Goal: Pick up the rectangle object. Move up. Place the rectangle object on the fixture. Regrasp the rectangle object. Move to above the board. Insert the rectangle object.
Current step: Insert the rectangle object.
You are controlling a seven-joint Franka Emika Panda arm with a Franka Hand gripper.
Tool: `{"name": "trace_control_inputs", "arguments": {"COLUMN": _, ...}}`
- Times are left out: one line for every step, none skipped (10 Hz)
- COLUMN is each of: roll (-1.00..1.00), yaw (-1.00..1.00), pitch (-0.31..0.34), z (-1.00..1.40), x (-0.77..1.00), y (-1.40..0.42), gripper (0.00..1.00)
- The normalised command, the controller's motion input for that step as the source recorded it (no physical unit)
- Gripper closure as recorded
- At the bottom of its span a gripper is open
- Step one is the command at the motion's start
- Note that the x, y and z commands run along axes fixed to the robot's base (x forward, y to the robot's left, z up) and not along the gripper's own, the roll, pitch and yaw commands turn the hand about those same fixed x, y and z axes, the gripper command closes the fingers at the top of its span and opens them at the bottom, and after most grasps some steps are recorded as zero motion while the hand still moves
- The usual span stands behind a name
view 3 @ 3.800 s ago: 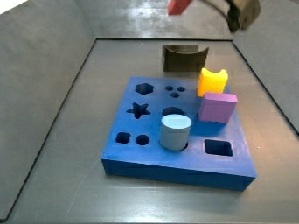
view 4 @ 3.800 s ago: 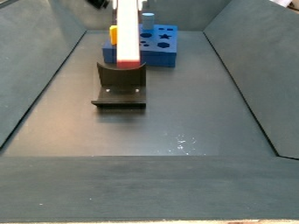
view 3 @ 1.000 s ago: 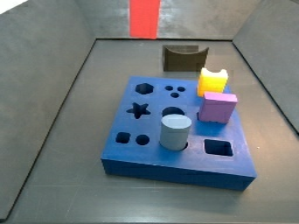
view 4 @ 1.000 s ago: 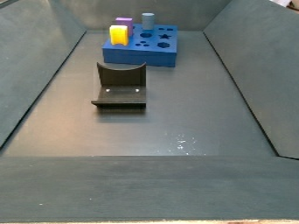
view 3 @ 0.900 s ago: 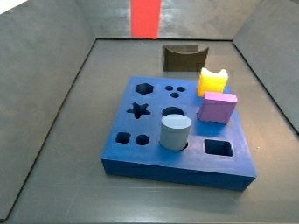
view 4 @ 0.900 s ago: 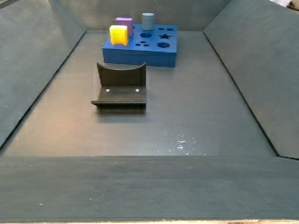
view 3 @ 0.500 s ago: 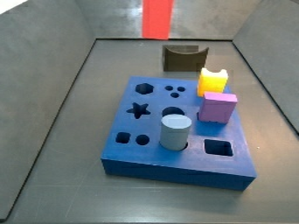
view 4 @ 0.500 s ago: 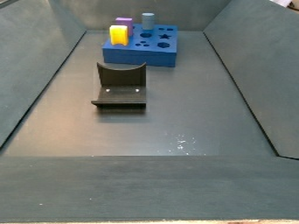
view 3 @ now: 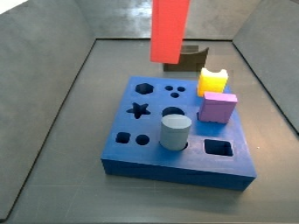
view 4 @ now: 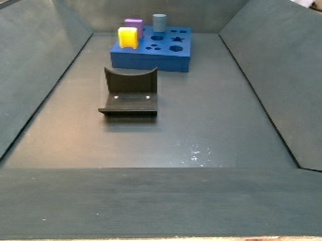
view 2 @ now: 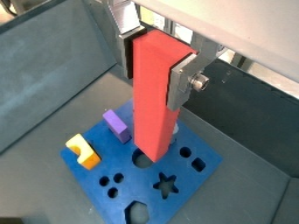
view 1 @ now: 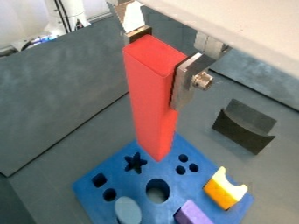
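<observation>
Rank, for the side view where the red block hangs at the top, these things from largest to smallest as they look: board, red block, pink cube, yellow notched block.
1. The board.
2. The rectangle object, held upright in the gripper above the board.
3. The pink cube and yellow notched block look about alike; I won't rank them.

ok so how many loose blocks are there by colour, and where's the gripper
red-orange: 1, the rectangle object, upright and held in the gripper above the board
yellow: 1, the notched block on the board
pink-purple: 1, the cube on the board
grey-blue: 1, the cylinder standing in the board
total: 4
</observation>
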Motion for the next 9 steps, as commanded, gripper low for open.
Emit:
{"name": "trace_control_inputs", "arguments": {"roll": 0.31, "yaw": 0.0, "pitch": 0.211, "z": 0.49, "x": 0.67, "y": -0.2, "gripper": 1.0}}
{"name": "trace_control_inputs", "arguments": {"roll": 0.23, "yaw": 0.0, "pitch": 0.187, "z": 0.56, "x": 0.83, "y": -0.02, "gripper": 1.0}}
{"name": "trace_control_inputs", "arguments": {"roll": 0.21, "yaw": 0.0, "pitch": 0.224, "z": 0.61, "x": 0.8, "y": 0.0, "gripper": 1.0}}
{"name": "trace_control_inputs", "arguments": {"roll": 0.21, "yaw": 0.0, "pitch": 0.256, "z": 0.63, "x": 0.78, "y": 0.0, "gripper": 1.0}}
{"name": "trace_control_inputs", "arguments": {"roll": 0.19, "yaw": 0.0, "pitch": 0.211, "z": 0.11, "x": 0.87, "y": -0.04, "gripper": 1.0}}
{"name": "trace_control_inputs", "arguments": {"roll": 0.35, "yaw": 0.0, "pitch": 0.06, "z": -0.3, "x": 0.26, "y": -0.82, "gripper": 1.0}}
{"name": "trace_control_inputs", "arguments": {"roll": 0.32, "yaw": 0.0, "pitch": 0.047, "z": -0.43, "x": 0.18, "y": -0.89, "gripper": 1.0}}
{"name": "trace_control_inputs", "arguments": {"roll": 0.25, "yaw": -0.03, "pitch": 0.0, "z": -0.8, "x": 0.45, "y": -0.68, "gripper": 1.0}}
{"name": "trace_control_inputs", "arguments": {"roll": 0.27, "yaw": 0.0, "pitch": 0.0, "z": -0.71, "x": 0.53, "y": -0.57, "gripper": 1.0}}
